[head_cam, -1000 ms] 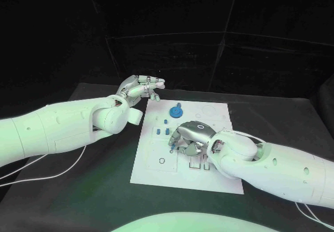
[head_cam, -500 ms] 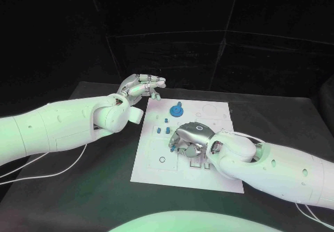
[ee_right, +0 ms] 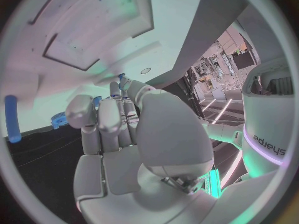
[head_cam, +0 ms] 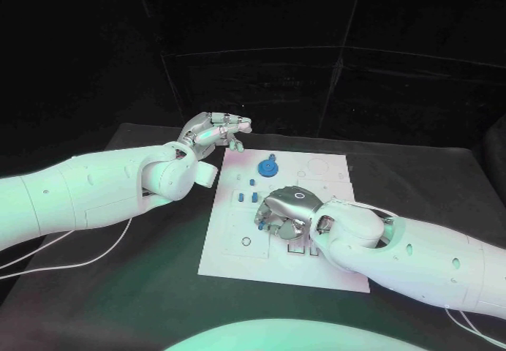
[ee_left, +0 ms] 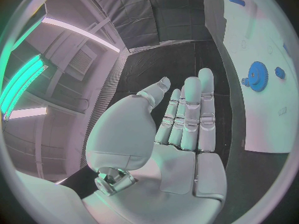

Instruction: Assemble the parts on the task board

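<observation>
Right robot hand (head_cam: 283,214) curls down over task board (head_cam: 327,272) mid-area, prob. to seat a part; can't tell what it pinches. Left robot hand (head_cam: 214,132) waits off-board, holding nothing, fingers loosely together.

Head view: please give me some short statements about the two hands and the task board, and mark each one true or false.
1. The right hand is over the white task board. True.
2. The left hand is pressing on the blue gear. False: it is beyond the board's far left corner, apart from the gear.
3. The left hand holds a blue part. False: in the left wrist view its fingers are stretched out with nothing in them.
4. The blue gear lies on the far half of the board. True.
5. The board lies on a white table. False: the table is black.
</observation>
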{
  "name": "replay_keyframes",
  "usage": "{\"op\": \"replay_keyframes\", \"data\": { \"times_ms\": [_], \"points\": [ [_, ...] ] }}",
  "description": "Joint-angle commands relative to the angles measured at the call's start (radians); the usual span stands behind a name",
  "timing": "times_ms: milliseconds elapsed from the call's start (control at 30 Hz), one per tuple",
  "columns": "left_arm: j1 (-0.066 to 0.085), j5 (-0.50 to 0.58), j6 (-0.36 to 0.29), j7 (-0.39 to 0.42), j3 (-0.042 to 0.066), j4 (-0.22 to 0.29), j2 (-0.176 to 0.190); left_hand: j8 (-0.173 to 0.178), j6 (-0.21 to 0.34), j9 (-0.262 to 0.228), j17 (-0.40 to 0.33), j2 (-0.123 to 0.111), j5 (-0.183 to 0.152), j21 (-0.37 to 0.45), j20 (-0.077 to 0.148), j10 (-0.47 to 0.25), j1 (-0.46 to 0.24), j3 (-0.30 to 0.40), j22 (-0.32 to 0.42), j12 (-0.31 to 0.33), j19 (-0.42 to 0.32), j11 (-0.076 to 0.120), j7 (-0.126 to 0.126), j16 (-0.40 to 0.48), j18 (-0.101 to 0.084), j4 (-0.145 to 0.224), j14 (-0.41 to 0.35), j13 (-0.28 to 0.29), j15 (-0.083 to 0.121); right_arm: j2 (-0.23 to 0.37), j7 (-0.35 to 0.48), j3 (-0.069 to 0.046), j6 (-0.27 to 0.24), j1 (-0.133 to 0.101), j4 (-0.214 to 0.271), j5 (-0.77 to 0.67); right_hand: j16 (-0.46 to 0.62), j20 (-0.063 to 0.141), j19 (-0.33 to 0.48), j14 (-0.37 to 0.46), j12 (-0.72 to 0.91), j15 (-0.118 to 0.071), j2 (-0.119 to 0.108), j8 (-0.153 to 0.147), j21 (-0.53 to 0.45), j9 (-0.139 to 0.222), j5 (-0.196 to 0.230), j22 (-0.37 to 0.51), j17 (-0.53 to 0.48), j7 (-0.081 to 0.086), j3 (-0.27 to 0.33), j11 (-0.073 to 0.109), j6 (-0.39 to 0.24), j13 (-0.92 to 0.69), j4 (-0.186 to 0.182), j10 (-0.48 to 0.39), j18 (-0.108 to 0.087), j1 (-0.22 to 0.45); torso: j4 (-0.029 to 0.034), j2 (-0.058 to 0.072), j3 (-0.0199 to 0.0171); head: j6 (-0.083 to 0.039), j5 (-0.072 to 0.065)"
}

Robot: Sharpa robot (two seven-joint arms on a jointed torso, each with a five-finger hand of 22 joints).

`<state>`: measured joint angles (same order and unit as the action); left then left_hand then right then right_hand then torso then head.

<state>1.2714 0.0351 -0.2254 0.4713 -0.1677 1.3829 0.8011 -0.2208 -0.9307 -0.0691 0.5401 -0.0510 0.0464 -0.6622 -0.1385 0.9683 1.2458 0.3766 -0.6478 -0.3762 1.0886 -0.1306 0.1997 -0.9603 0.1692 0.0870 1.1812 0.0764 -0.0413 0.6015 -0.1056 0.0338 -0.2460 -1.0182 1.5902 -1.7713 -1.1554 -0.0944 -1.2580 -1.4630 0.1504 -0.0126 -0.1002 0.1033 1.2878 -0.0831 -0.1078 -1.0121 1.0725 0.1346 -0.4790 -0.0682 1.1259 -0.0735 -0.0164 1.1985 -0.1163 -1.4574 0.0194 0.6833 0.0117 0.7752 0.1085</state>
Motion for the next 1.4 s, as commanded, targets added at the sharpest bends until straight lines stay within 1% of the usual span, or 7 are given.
{"op": "replay_keyframes", "data": {
  "times_ms": [33, 533, 600, 700, 833, 1167, 1400],
  "points": [
    [0.001, 0.003, 0.014, 0.004, 0.001, 0.000, 0.000, -0.006, 0.007, 0.001, -0.001, 0.006, 0.003, 0.006, -0.004, -0.008, 0.005, -0.005, 0.001, -0.006, 0.001, 0.002, 0.001, 0.003, 0.013, -0.001, -0.008, 0.000, -0.001, -0.003, -0.015, 0.002, 0.030, 0.003, -0.002, -0.038, -0.002, -0.001, -0.002, -0.033, -0.004, 0.001, 0.001, 0.005, 0.005, -0.001, -0.006, 0.000, 0.000, 0.006, 0.004, -0.003, -0.001, -0.001, 0.001, 0.000, 0.005, 0.011, -0.0002, 0.000, -0.0003, 0.001, 0.000],
    [0.001, 0.003, 0.020, 0.000, 0.001, -0.003, -0.001, -0.007, 0.010, 0.001, -0.002, 0.007, 0.003, 0.008, -0.005, -0.011, 0.004, -0.010, 0.003, -0.008, 0.001, 0.001, 0.002, 0.003, 0.013, -0.002, -0.010, 0.001, -0.002, -0.012, -0.026, 0.007, 0.023, 0.005, -0.008, -0.040, 0.036, -0.012, 0.046, -0.015, -0.045, 0.016, -0.030, -0.021, -0.034, 0.008, -0.023, 0.070, -0.048, 0.020, 0.036, -0.022, -0.041, 0.008, -0.012, -0.053, -0.008, 0.067, -0.0002, -0.001, -0.0006, 0.000, -0.002],
    [0.001, 0.003, 0.021, -0.001, 0.001, -0.004, -0.001, -0.007, 0.010, 0.001, -0.002, 0.007, 0.003, 0.008, -0.005, -0.011, 0.004, -0.010, 0.003, -0.008, 0.001, 0.001, 0.002, 0.003, 0.013, -0.002, -0.010, 0.001, -0.002, -0.011, -0.032, 0.008, -0.002, 0.005, -0.009, -0.036, 0.089, -0.020, 0.091, 0.006, -0.068, 0.027, -0.039, -0.034, -0.075, 0.013, -0.026, 0.140, -0.108, 0.033, 0.044, -0.035, -0.065, 0.011, -0.015, -0.100, -0.020, 0.078, -0.0003, -0.001, -0.0002, 0.000, -0.002],
    [0.001, 0.003, 0.023, -0.003, 0.001, -0.004, -0.002, -0.007, 0.010, 0.001, -0.002, 0.007, 0.003, 0.008, -0.005, -0.011, 0.004, -0.010, 0.003, -0.008, 0.001, 0.001, 0.002, 0.003, 0.013, -0.002, -0.010, 0.001, -0.002, -0.010, -0.044, 0.008, -0.039, 0.005, -0.010, -0.031, 0.362, -0.048, 0.279, 0.145, -0.082, 0.055, -0.051, -0.040, -0.257, 0.018, -0.035, 0.406, -0.392, 0.069, 0.075, -0.068, -0.157, 0.009, -0.013, -0.240, -0.063, 0.081, -0.0004, 0.000, -0.0002, -0.001, -0.003],
    [0.001, 0.003, 0.027, -0.007, 0.001, -0.005, -0.002, -0.007, 0.011, 0.001, -0.002, 0.007, 0.003, 0.009, -0.005, -0.013, 0.003, -0.012, 0.004, -0.009, 0.001, 0.001, 0.002, 0.003, 0.013, -0.002, -0.011, 0.001, -0.003, -0.005, -0.048, 0.008, -0.091, 0.005, -0.008, -0.020, 0.384, -0.057, 0.298, 0.175, -0.063, 0.060, -0.045, -0.038, -0.293, 0.016, -0.038, 0.427, -0.421, 0.064, 0.109, -0.073, -0.189, 0.004, -0.014, -0.292, -0.068, 0.071, -0.0006, 0.000, -0.0010, -0.004, -0.004],
    [-0.001, 0.003, 0.029, -0.014, 0.000, -0.011, -0.001, -0.008, 0.013, 0.001, -0.003, 0.007, 0.003, 0.010, -0.006, -0.015, 0.003, -0.014, 0.005, -0.010, 0.001, 0.000, 0.003, 0.003, 0.013, -0.003, -0.011, 0.001, -0.003, 0.072, 0.009, 0.007, -0.200, 0.001, 0.045, 0.068, 0.370, -0.047, 0.281, 0.163, 0.036, 0.048, -0.031, -0.024, -0.303, 0.010, -0.062, 0.437, -0.445, 0.051, 0.123, -0.057, -0.165, -0.012, -0.024, -0.225, -0.069, 0.067, -0.0011, -0.002, -0.0008, -0.008, -0.003],
    [-0.001, 0.003, 0.031, -0.015, 0.000, -0.011, 0.001, -0.008, 0.013, 0.001, -0.003, 0.007, 0.003, 0.010, -0.006, -0.015, 0.003, -0.014, 0.005, -0.010, 0.001, 0.000, 0.003, 0.003, 0.013, -0.003, -0.011, 0.001, -0.003, 0.175, -0.014, 0.003, -0.179, -0.050, 0.099, 0.091, 0.361, -0.041, 0.269, 0.151, 0.066, 0.042, -0.035, -0.017, -0.304, 0.008, -0.062, 0.439, -0.457, 0.044, 0.128, -0.050, -0.147, -0.009, -0.028, -0.214, -0.070, 0.067, -0.0025, -0.001, 0.0000, -0.019, -0.015]
  ]
}}
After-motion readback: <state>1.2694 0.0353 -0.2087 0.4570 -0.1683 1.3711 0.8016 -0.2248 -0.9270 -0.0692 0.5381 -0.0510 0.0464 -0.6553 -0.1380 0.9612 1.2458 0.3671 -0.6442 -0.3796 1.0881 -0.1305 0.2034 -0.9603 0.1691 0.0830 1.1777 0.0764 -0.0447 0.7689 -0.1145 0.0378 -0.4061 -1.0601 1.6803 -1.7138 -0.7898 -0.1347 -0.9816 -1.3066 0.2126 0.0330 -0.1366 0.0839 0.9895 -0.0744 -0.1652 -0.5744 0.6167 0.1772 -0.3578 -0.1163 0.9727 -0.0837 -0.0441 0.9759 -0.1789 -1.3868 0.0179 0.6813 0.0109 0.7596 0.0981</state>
